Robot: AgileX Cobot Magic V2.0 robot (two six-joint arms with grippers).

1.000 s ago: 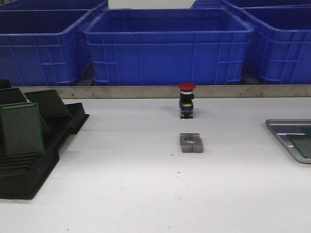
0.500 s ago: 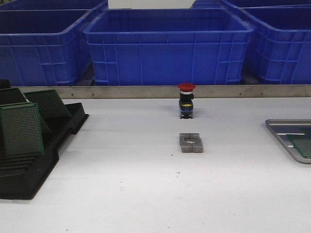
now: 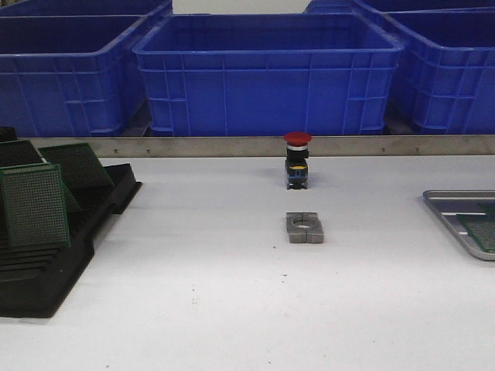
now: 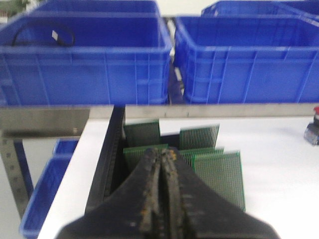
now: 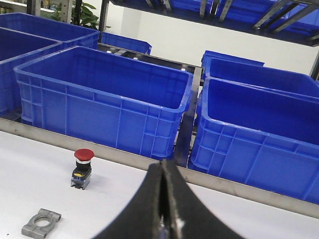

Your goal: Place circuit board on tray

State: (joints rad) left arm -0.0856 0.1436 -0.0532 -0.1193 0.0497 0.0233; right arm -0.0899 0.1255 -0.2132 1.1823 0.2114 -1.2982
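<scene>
Several green circuit boards stand in a black slotted rack (image 3: pixel 46 270) at the table's left; the nearest circuit board (image 3: pixel 32 205) leans at the front. One more green board (image 3: pixel 483 232) lies in the silvery tray (image 3: pixel 445 202) at the right edge, partly cut off by the frame. Neither arm shows in the front view. In the left wrist view my left gripper (image 4: pixel 162 153) is shut and empty, hovering just short of the rack's boards (image 4: pixel 219 174). My right gripper (image 5: pixel 163 163) is shut and empty above bare table; the tray is out of its view.
A red-capped push button (image 3: pixel 297 160) and a grey metal clamp block (image 3: pixel 304 227) sit mid-table. Blue crates (image 3: pixel 267 73) line the back behind a metal rail (image 3: pixel 232 145). The rack's dark side wall (image 4: pixel 107 159) runs beside the table's left edge.
Almost nothing moved. A dark patch over the tray's board at the right edge is still in the frame.
</scene>
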